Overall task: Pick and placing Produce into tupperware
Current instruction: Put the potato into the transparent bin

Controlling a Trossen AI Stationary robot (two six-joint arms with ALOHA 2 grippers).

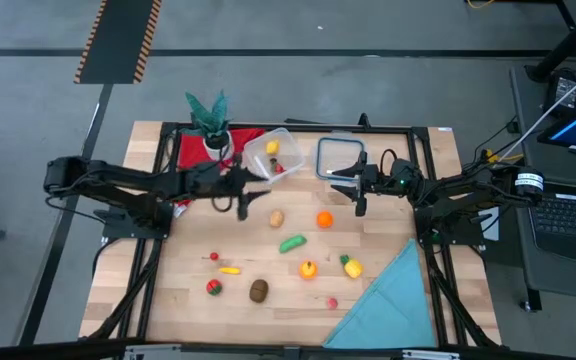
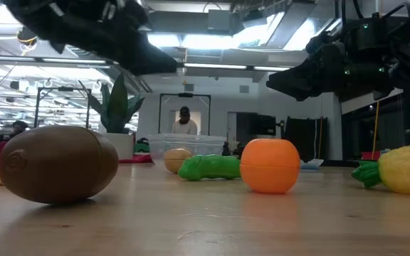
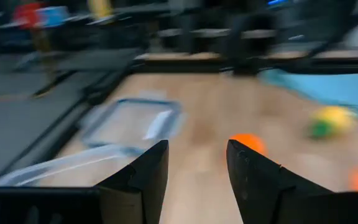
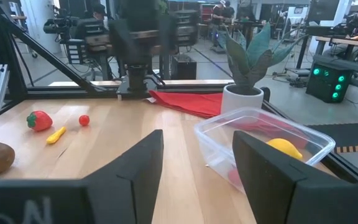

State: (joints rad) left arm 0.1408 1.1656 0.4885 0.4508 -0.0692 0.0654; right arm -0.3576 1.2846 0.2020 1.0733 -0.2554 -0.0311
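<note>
Nearest the low camera lies a brown kiwi (image 2: 58,164), with open wood in front. Along the worktop's (image 1: 183,300) far edge, going left to right: red cloth (image 1: 193,150), potted plant (image 1: 209,122), then the clear container (image 1: 272,155) holding a yellow (image 4: 284,148) and a red piece. Left tool (image 1: 245,203) hovers just near-left of it, fingers parted, empty. Right tool (image 1: 359,192) likewise open, empty, beside the lid (image 1: 339,158). Remaining produce (image 1: 291,243) lies scattered mid-worktop.

Desk (image 1: 188,300): tupperware (image 1: 272,155) at the far edge, holding two produce pieces; lid (image 1: 339,158) just right of it; plant (image 1: 211,120) and cloth (image 1: 193,150) to its left. Loose produce (image 1: 291,243) scattered across the middle and near side. Second cloth (image 1: 393,300) at the near right corner.
</note>
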